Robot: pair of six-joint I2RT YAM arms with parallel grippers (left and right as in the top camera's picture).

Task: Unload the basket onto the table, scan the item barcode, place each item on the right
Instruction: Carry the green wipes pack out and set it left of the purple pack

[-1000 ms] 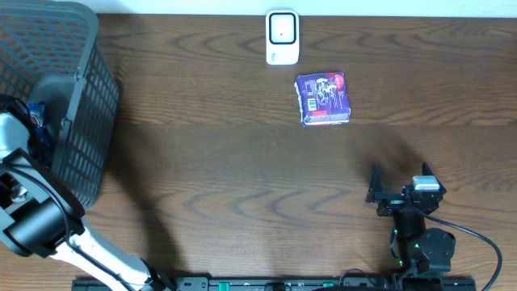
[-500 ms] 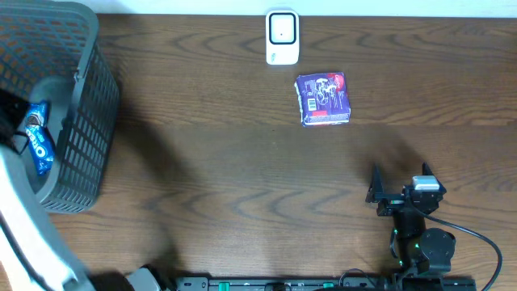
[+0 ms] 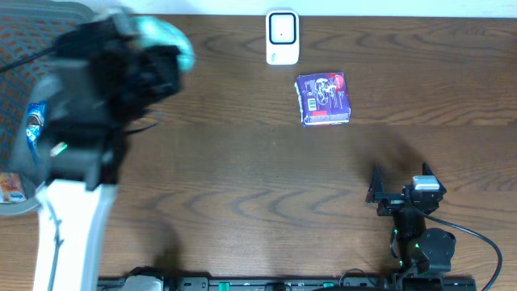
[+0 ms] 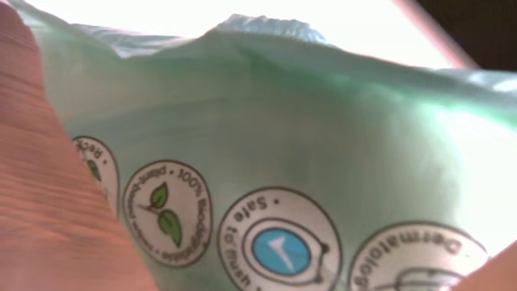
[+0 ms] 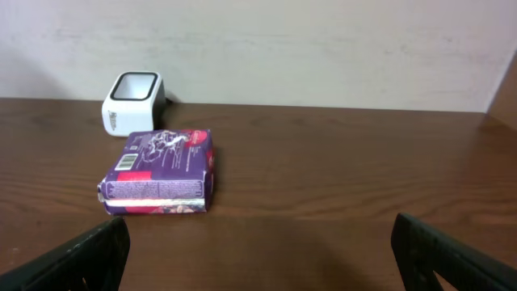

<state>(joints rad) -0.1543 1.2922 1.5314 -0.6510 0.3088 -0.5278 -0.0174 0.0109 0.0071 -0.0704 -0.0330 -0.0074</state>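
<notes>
Left gripper (image 3: 153,50) is clamped on a pale green pack (image 3: 166,34), with the arm up off the table (image 3: 242,162) and motion-blurred in overhead. It's well left of the scanner (image 3: 282,37), roughly level with it. The left wrist view is filled by the pack: soft green film, a row of round printed seals, one with a leaf, one reading "Safe to flush". Further left of the scanner is the mesh basket (image 3: 20,36), mostly hidden behind the arm, with a blue packet (image 3: 34,125) showing inside. Just right of the scanner on its near side, not touching it, a purple packet (image 3: 323,99) lies flat, barcode label up. Right gripper (image 3: 400,182) has its jaws wide apart and grips nothing. It's low at the near edge, well apart from the scanner and to its right, facing it.
</notes>
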